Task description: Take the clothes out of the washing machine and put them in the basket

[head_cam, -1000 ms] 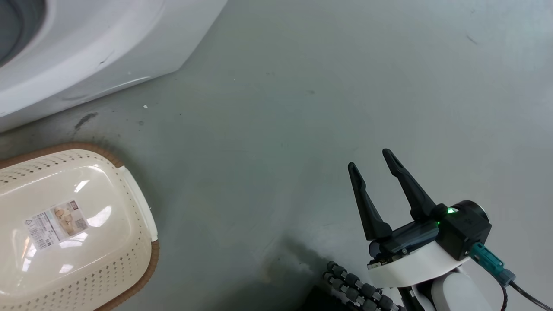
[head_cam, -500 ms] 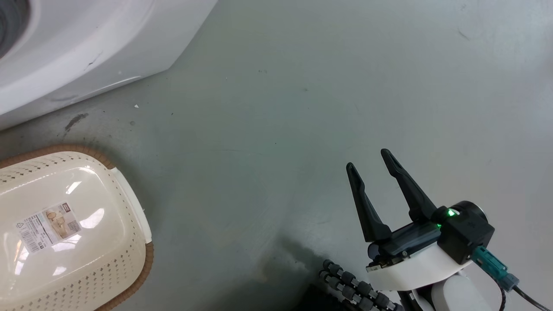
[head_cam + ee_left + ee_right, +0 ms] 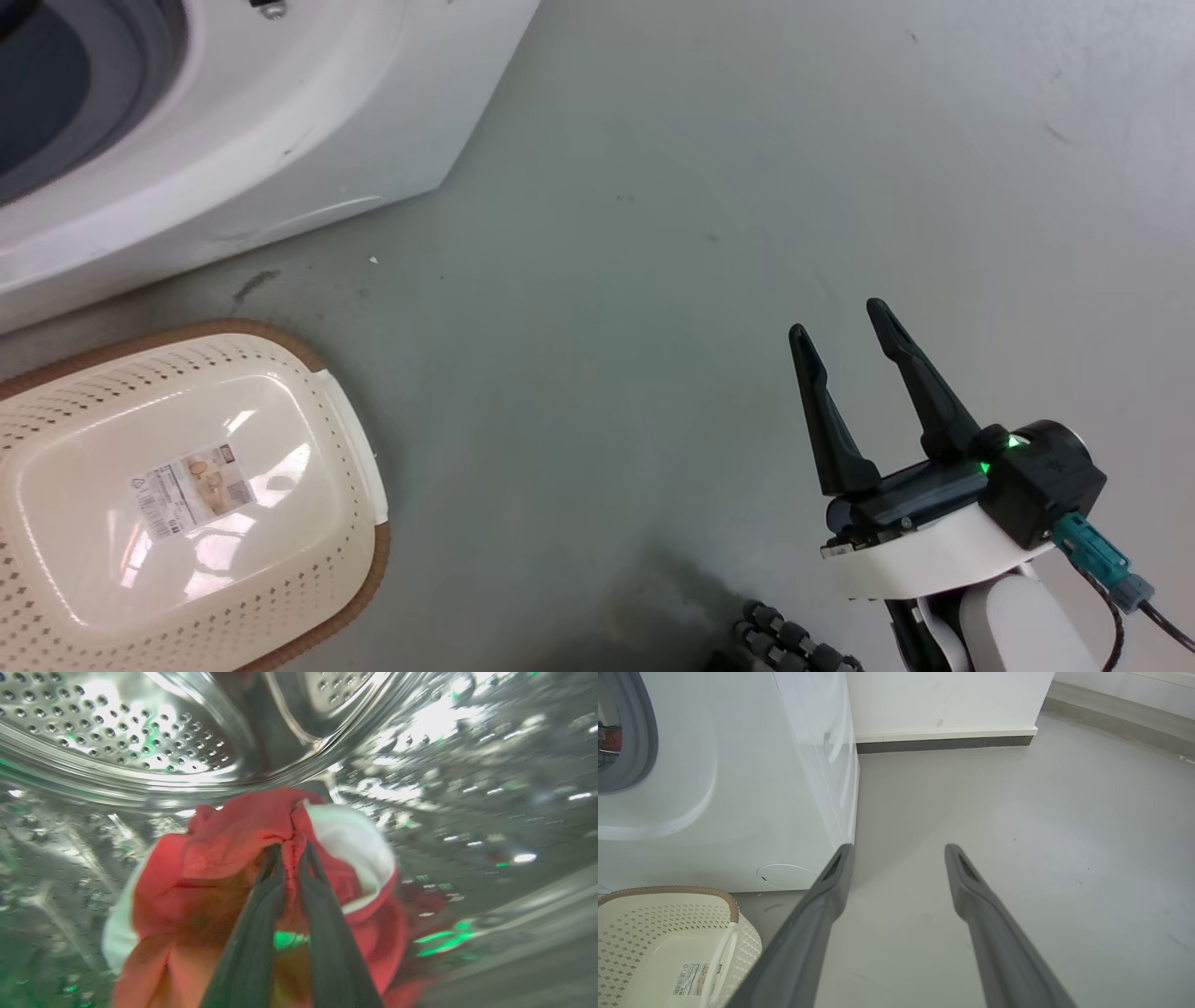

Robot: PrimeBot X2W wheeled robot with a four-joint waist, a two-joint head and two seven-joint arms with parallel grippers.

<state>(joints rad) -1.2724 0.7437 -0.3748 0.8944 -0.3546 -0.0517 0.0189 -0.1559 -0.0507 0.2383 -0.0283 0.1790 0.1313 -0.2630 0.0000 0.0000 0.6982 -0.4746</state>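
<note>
Inside the shiny perforated drum of the washing machine (image 3: 117,732), my left gripper (image 3: 292,848) is shut on a fold of the red clothes (image 3: 224,849), which show white trim. The white washing machine (image 3: 280,103) stands at the upper left of the head view, and its front (image 3: 738,788) fills the left of the right wrist view. The cream basket (image 3: 56,401) with a brown rim sits on the floor below it, holding only a label; the basket (image 3: 654,914) also shows at lower left in the right wrist view. My right gripper (image 3: 840,322) hangs open over bare floor, well right of the basket.
Grey floor (image 3: 653,233) spreads between the basket and my right arm. A white wall with a dark baseboard (image 3: 943,744) runs behind the washer. A dark ribbed cable (image 3: 794,644) lies by my right arm's base.
The head camera has shifted, so the washer and basket sit further right and more of the washer's opening shows. The right gripper stays open.
</note>
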